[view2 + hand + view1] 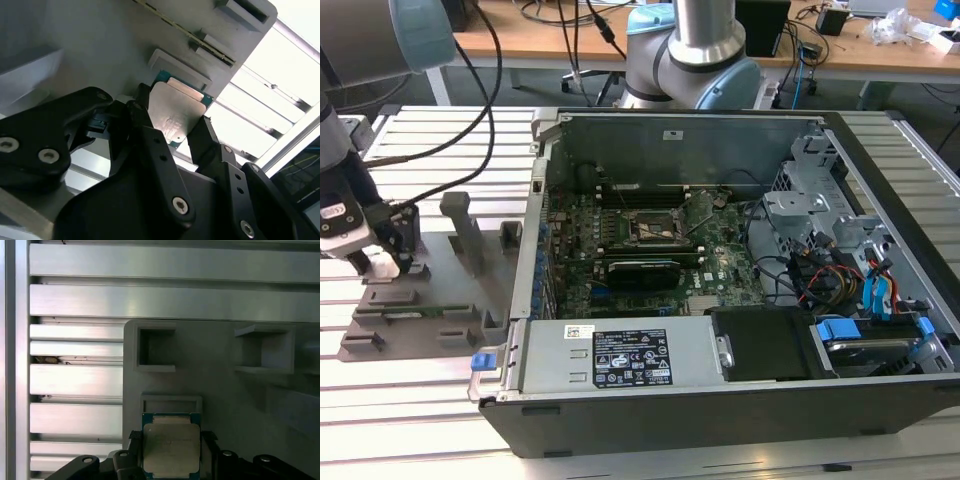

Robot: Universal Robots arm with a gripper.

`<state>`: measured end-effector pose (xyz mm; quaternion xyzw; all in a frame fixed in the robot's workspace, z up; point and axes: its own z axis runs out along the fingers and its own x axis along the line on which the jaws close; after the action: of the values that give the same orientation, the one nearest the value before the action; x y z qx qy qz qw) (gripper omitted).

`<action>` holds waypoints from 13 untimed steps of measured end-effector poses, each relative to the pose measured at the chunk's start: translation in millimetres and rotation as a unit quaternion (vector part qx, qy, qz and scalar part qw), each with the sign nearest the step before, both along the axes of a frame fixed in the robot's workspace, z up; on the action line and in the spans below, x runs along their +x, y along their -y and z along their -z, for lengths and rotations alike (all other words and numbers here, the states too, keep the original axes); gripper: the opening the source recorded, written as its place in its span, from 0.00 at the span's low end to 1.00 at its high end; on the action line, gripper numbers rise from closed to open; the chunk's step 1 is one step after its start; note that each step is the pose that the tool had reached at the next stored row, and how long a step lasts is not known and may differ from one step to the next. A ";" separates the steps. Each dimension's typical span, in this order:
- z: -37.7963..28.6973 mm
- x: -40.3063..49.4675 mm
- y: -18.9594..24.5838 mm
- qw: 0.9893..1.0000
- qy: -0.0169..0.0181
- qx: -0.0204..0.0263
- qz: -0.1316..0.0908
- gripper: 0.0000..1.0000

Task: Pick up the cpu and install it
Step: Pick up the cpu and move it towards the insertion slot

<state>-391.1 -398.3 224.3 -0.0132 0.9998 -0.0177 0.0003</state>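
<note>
end effector (171, 439) grips the cpu (171, 452) by opposite edges, chip flat with silvery lid facing up.

A black, open-sided computer case (720, 425) lies on a slatted aluminium table (410, 420), filling its middle and reaching the exterior view's right edge. Inside, a green motherboard (720, 268) carries a black square socket frame (653, 227). A grey power supply box (620, 358) (black label on top) sits along the case's near wall. Toward the table's edge at the exterior view's left lies a flat grey plastic fixture plate (430, 300) with upright posts. The arm's black gripper (395, 258) hangs low over it.
</note>
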 end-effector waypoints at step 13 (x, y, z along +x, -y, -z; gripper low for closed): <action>-28.5 0.0 -0.4 1.000 0.000 0.000 0.000 0.55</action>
<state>-391.1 -397.9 252.8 -0.0132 0.9998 -0.0177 0.0002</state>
